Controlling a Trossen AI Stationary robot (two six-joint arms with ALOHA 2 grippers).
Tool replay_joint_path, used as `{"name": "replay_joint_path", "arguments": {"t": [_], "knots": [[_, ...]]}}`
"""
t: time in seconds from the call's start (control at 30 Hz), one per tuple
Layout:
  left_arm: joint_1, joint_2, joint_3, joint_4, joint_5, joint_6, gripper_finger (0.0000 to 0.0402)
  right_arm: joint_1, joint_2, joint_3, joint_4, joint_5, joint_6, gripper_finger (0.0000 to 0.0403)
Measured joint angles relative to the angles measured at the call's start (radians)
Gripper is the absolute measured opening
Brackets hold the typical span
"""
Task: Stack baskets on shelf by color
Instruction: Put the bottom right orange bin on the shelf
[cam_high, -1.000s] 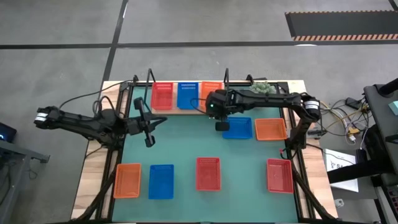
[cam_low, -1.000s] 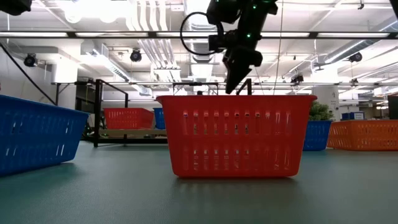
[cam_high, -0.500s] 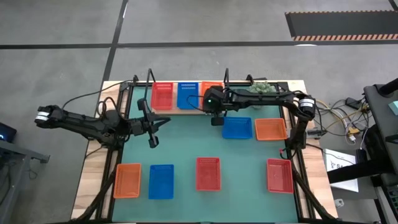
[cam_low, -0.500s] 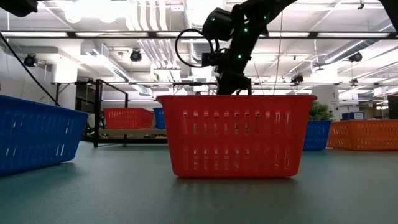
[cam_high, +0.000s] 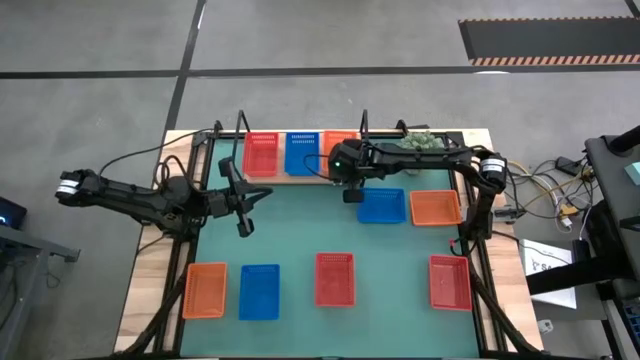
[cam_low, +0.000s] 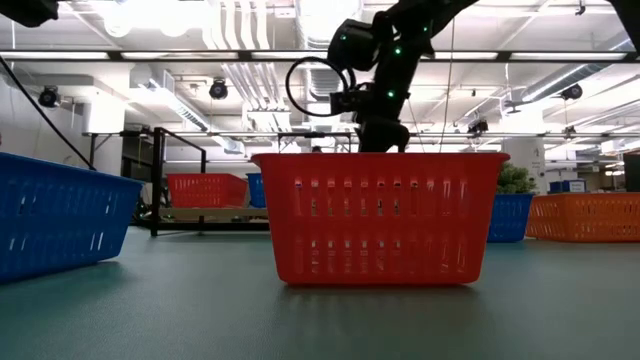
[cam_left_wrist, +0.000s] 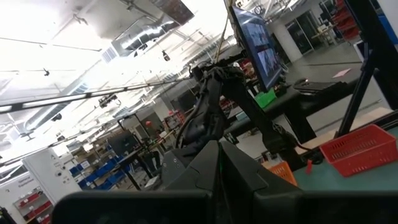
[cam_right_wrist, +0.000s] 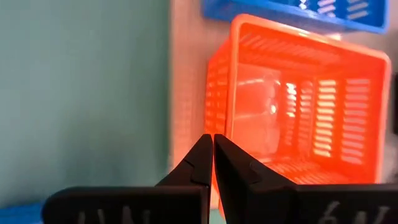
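A: Near edge first: we see an orange mesh plastic basket (cam_high: 205, 290), a blue one (cam_high: 259, 292) and two red ones (cam_high: 335, 279) (cam_high: 450, 282) on the green table (cam_high: 300, 235).

B: Left gripper (cam_high: 244, 209) hovers mid-table, jaws pressed together, empty.

A: Farther back, right gripper (cam_high: 351, 195), jaws together holding nothing, is just beside the orange basket (cam_right_wrist: 298, 106) on the light-wood shelf (cam_high: 300, 176).
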Motion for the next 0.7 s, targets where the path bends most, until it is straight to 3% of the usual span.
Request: {"name": "replay_joint_path", "arguments": {"t": [0.13, 0.7], "knots": [[0.0, 0.0, 0.0, 0.0, 0.0, 0.0, 0.0, 0.0, 0.0, 0.0, -0.028, 0.07, 0.0, 0.0009], [0.0, 0.0, -0.001, 0.0, 0.0, 0.0, 0.0, 0.0, -0.001, 0.033, -0.032, 0.034, 0.0, 0.0009]]}}
